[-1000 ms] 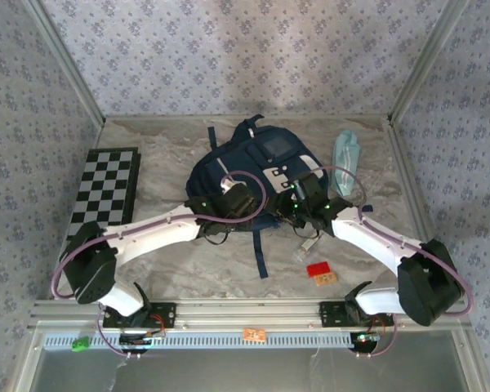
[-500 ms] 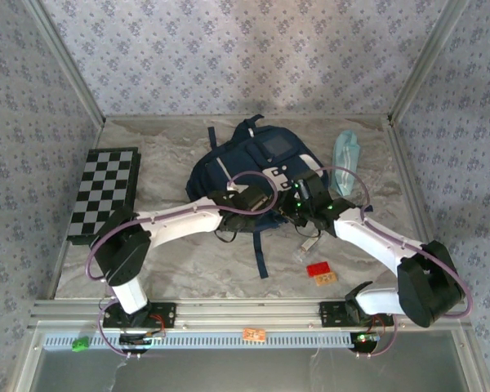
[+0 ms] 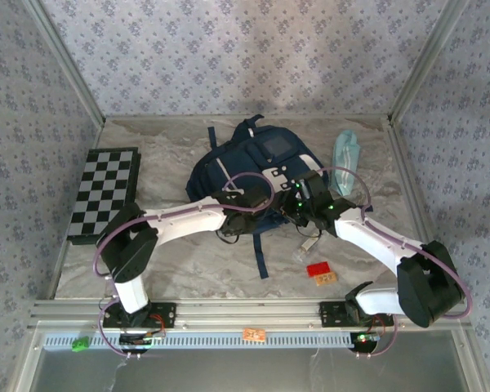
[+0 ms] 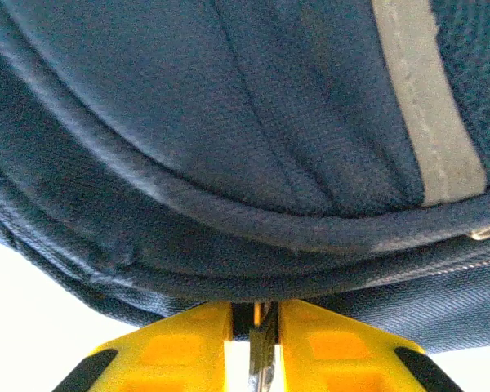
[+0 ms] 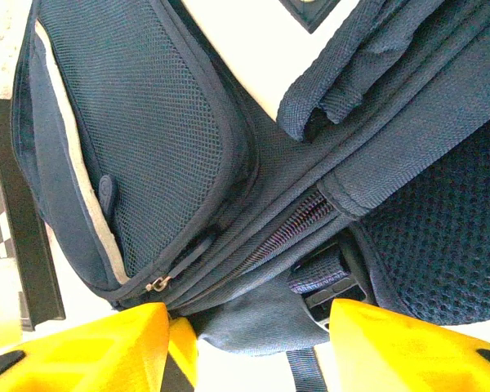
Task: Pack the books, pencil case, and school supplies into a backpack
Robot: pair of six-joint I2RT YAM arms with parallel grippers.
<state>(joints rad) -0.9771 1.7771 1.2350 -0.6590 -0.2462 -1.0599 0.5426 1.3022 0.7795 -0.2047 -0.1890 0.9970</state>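
Left gripper [image 4: 256, 320]: jaws narrow, pinched on a thin dark tab at the lower edge of the backpack [image 4: 229, 122]; navy fabric and a pale stripe [image 4: 429, 106] rise just ahead of the fingers. Tab is too slim and cropped to say whether it is a zipper pull or a seam. Right gripper [image 5: 249, 327]: jaws about half spread, a fold of the backpack and a black buckle [image 5: 327, 286] between them; cannot tell whether the pads press the fold. Just ahead of it runs a zipper [image 5: 290, 229], seemingly closed, with a small metal pull [image 5: 155, 283] toward its left finger. Judged step: getting the bag open, one gripper bracing and one pulling; nothing is being loaded. Next move likely calls for a steady pull along the zipper line while the other side holds, and soft fabric may bunch or slip. Pencil case [image 3: 345, 153] lies on the table [image 3: 171, 147] beyond and right of the right gripper, well apart, beside the bag. The small clear supply item [image 3: 308, 244] sits near, behind that gripper toward its base, with red [image 3: 317, 269] and orange [image 3: 327, 278] pieces further back. Checkered board [image 3: 106, 192] lies well left of the left gripper. Whether the books are inside cannot be told; the bag's main opening is hidden under both wrists.
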